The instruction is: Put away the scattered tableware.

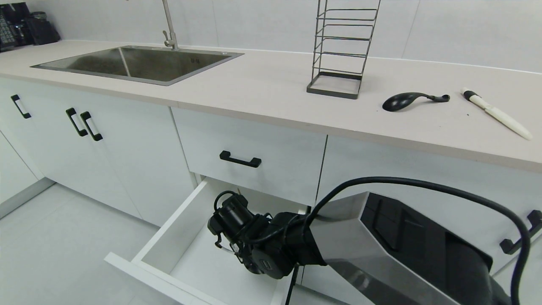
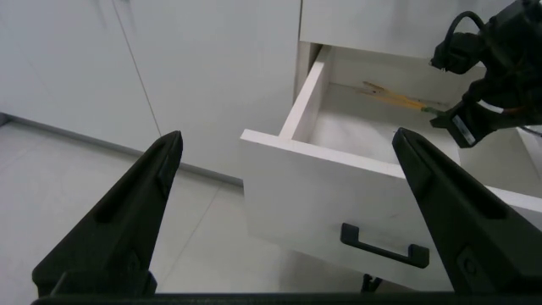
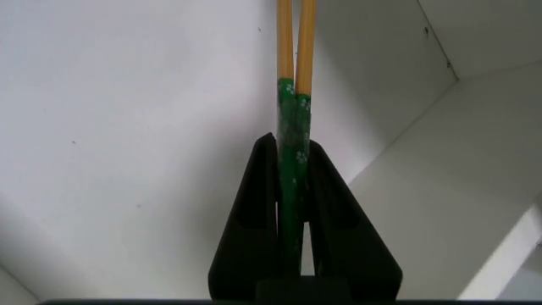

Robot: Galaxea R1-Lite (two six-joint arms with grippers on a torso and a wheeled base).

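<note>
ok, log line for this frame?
right claw: shut on chopsticks, at open drawer | left claw: open, facing drawer front | counter: black spoon, white knife not yet stowed

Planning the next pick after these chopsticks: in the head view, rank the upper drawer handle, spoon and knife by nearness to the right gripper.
From the right gripper, holding chopsticks in the open drawer:
1. handle, just above it.
2. spoon, on the counter, up to the right.
3. knife, farthest right on the counter.
</note>
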